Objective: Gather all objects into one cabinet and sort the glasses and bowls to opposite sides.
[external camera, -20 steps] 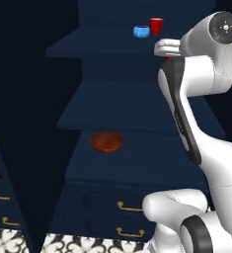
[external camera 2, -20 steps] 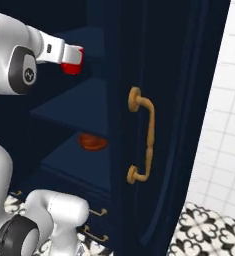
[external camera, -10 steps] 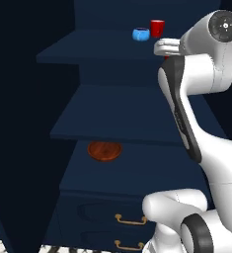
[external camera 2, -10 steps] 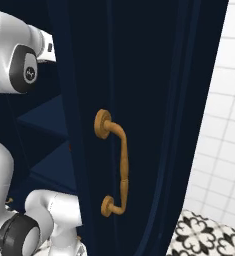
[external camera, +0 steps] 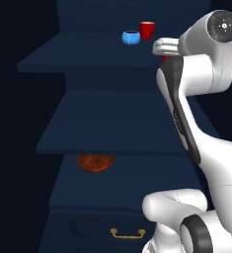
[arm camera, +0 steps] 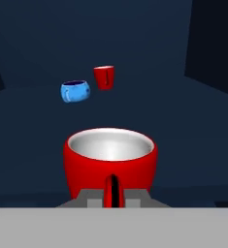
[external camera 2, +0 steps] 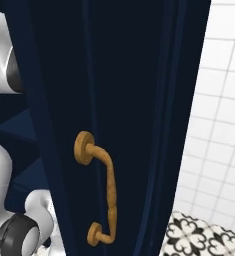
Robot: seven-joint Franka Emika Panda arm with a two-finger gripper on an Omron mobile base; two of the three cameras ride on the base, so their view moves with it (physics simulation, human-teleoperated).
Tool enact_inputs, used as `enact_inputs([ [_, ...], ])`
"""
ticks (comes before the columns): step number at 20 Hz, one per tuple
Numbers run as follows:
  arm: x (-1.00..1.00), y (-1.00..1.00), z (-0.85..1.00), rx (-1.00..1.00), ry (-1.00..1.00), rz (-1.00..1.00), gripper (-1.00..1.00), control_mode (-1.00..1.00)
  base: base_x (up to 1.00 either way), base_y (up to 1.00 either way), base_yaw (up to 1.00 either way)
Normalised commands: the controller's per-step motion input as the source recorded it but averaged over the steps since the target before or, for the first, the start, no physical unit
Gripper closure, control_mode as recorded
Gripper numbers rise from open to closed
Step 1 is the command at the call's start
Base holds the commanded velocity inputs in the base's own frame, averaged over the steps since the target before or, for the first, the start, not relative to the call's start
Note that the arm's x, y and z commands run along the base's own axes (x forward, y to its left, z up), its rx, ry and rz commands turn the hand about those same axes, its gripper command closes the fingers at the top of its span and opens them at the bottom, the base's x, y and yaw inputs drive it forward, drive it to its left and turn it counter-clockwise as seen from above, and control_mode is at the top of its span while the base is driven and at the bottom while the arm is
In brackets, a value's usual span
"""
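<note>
Left base view, cabinet: the tall navy cabinet [external camera: 112, 116] stands open before the robot, with its deep shelves one over another.
Left base view, upper shelf: a red cup [external camera: 147, 30] and the light-blue bowl [external camera: 131, 37] stand just beside each other, far back.
Left base view, lower shelf: the reddish-brown bowl [external camera: 96, 162] lies alone, partly under the shelf edge above it.
Left base view, arm: the white arm reaches toward the upper shelf; a small bit of red shows behind its forearm.
Right base view, door: the navy cabinet door [external camera 2: 129, 100] is very near, with its brass handle [external camera 2: 101, 192] curving downward.
Hand view, gripper: the gripper [arm camera: 112, 193] is pressed almost together and pinches the handle of the second red cup [arm camera: 110, 157], which sits upright with a pale inside.
Hand view, shelf beyond: the other cup and the blue bowl stand well apart from the held cup, further in.
Step in hand, my judgement: bringing this cup to the upper shelf.
Advice: set it next to the other red cup, on the side away from the blue bowl, keep it level, and let go only when its bottom rests on the shelf.
</note>
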Motion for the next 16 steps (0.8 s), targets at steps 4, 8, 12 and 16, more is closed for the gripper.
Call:
enact_inputs([
  [4,0.00,0.00,0.00,0.00,0.00,0.00,1.00,1.00,0.25,0.08,-0.13],
  [8,0.00,0.00,0.00,0.00,0.00,0.00,1.00,1.00,0.00,0.00,0.00],
  [12,0.00,0.00,0.00,0.00,0.00,0.00,1.00,1.00,0.00,0.00,0.00],
  [16,0.00,0.00,0.00,0.00,0.00,0.00,1.00,1.00,0.00,0.00,0.00],
])
